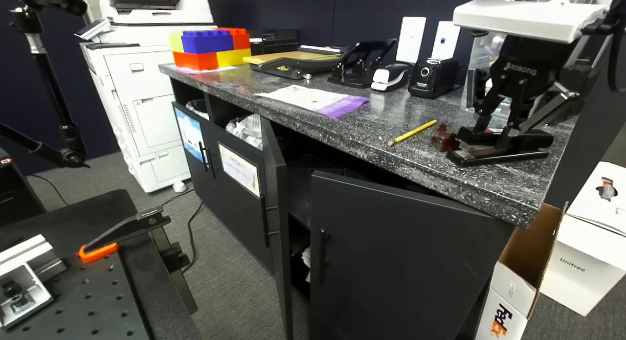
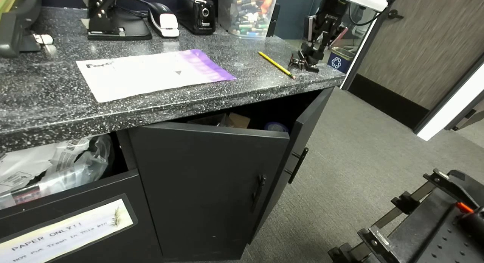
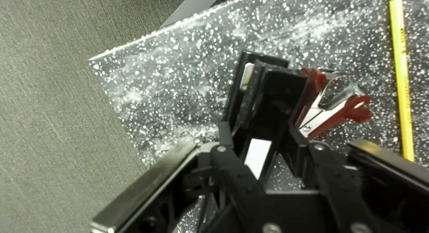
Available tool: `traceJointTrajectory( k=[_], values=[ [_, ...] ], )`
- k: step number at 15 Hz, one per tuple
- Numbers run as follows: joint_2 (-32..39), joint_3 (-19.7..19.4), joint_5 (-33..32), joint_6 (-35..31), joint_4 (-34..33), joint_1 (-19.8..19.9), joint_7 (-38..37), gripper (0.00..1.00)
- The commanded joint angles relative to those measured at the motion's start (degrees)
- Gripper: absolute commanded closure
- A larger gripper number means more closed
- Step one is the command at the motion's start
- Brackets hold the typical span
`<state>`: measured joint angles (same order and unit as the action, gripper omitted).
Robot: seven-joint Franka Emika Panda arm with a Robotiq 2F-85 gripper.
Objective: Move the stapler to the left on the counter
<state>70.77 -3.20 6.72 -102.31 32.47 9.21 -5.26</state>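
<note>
Wrist view, mid-frame: the hand [image 3: 260, 129] seems clamped on the black stapler [image 3: 273, 90], grasp probably made; next, carry it toward exterior-frame left.

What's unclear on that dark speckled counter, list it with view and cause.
Long, low black stapler, one end: wrist view, behind the black two-fingered gripper.
Whether that gripper touches the stapler: wrist view, black against black.
Slim yellow pencil, eraser end: wrist view, cut off by the top edge.
Clear plastic bin, top: in an exterior view, cut off likewise.
</note>
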Motion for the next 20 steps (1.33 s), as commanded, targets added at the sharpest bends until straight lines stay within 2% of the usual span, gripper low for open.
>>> traceJointTrajectory(
  k=[1,4,6,10,14,20],
  values=[
    [0.59,-0.95,-0.36,2.36,-2.22,1.16,-1.53,0.87],
    [-0.16,-1.20,-0.32,3.45,-2.29,1.84,-2.05,0.92],
    [-1.92,-1.81,-1.23,6.00,-2.62,0.16,-3.07,0.92],
    [-4.65,-1.79,-2.97,11.17,-3.92,-5.46,-4.01,0.92],
    [-5.68,-1.55,-5.01,14.21,-4.64,-13.00,-4.81,0.92],
    [-2.74,-0.50,-4.40,12.25,-5.53,-20.57,-3.88,0.92]
  ],
)
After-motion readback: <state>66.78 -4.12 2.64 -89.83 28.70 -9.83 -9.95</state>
